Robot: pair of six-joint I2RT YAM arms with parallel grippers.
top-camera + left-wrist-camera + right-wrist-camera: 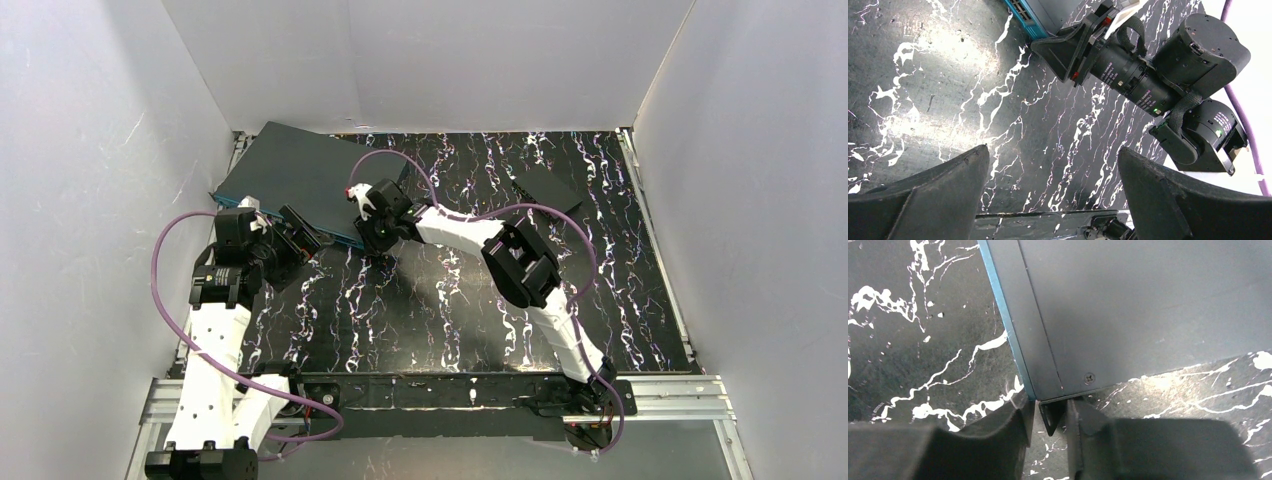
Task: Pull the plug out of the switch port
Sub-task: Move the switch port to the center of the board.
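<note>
The switch is found directly ahead of the right claw. Its fingers are almost closed on the small bracket at the switch corner, so the box seems to be held steady on the surface. The left claw is opened wide and nothing is held in it; the teal edge lies well ahead of it. No plug can be made out, so the pulling is judged as not yet done.

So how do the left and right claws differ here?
Left claw is spread wide with only tabletop between its fingers; right claw is pinched close on the switch's corner. Left claw holds nothing; right claw grips the switch. Both have black fingers and sit by the switch's teal edge.
</note>
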